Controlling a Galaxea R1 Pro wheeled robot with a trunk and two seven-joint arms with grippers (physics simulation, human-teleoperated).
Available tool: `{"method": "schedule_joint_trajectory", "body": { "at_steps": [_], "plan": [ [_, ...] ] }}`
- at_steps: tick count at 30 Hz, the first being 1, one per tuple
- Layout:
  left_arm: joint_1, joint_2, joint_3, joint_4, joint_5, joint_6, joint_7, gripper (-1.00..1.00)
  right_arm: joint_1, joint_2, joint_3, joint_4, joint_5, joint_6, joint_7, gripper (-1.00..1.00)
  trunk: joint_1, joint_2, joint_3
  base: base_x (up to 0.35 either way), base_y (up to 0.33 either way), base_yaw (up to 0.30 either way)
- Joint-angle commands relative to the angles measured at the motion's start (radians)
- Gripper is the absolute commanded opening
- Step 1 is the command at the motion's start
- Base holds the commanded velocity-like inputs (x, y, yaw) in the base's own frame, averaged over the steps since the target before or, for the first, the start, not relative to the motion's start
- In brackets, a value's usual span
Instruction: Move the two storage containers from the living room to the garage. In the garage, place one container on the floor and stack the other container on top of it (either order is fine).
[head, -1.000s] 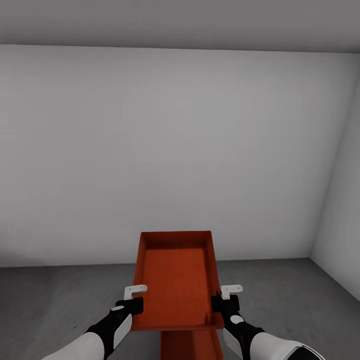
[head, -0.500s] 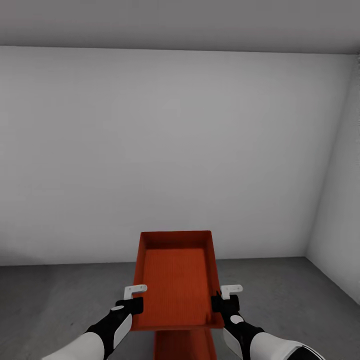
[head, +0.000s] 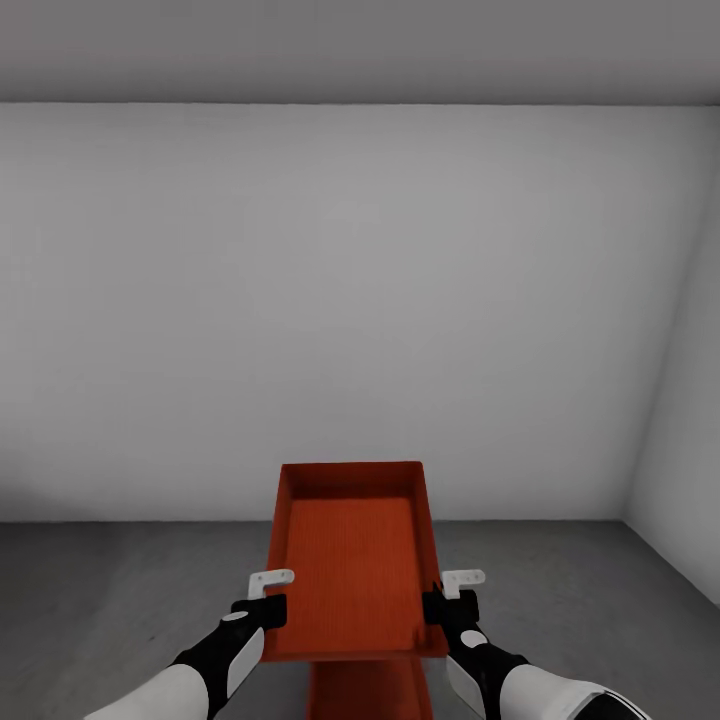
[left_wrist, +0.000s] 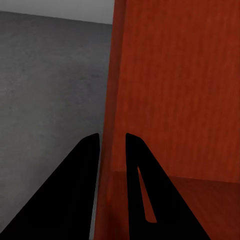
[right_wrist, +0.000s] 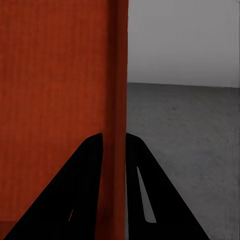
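Note:
I hold one red-orange storage container (head: 350, 560) level in front of me, above the grey concrete floor (head: 600, 600) of the garage. My left gripper (head: 268, 610) is shut on its left wall and my right gripper (head: 440, 607) on its right wall. In the left wrist view, the left gripper (left_wrist: 111, 137) pinches the container's wall (left_wrist: 170, 90) between its dark fingers. The right gripper (right_wrist: 114, 135) clamps the container's other wall (right_wrist: 116, 75) the same way. The second storage container (head: 370, 690) shows beneath the held one, at the head view's bottom edge.
A plain white wall (head: 350, 300) stands ahead, meeting a second white wall (head: 690, 480) at a corner on the right. Grey concrete stretches to both sides of the containers.
The head view has shifted a little, so the ceiling line sits lower. The lower container's visible part sits slightly further left under the held one. Both grippers keep their hold.

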Motion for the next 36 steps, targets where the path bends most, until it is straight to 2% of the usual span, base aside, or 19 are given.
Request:
{"method": "schedule_joint_trajectory", "body": {
  "at_steps": [1,7,23,36],
  "plan": [
    [0.0,0.002,0.02,-0.005,-0.012,0.003,0.011,-1.0,0.0,0.001,-0.065,-0.001,0.013,0.004,0.002,-1.0,0.0,0.0,0.001,-0.001,-0.001,0.236],
    [0.0,0.002,0.02,-0.004,-0.012,0.004,0.011,-1.0,0.0,0.001,-0.065,-0.001,0.013,0.004,0.002,-1.0,0.0,0.0,0.003,0.0,0.0,0.141],
    [0.0,0.002,0.02,-0.003,-0.014,0.003,0.011,-1.0,0.0,0.0,-0.065,-0.001,0.013,0.005,0.003,-1.0,0.0,0.0,0.003,0.0,0.0,0.005],
    [0.0,0.003,0.02,-0.003,-0.012,0.003,0.011,-1.0,0.0,0.001,-0.065,-0.001,0.013,0.004,0.002,-1.0,0.0,0.0,0.003,0.0,-0.22,0.0]
  ]
}}
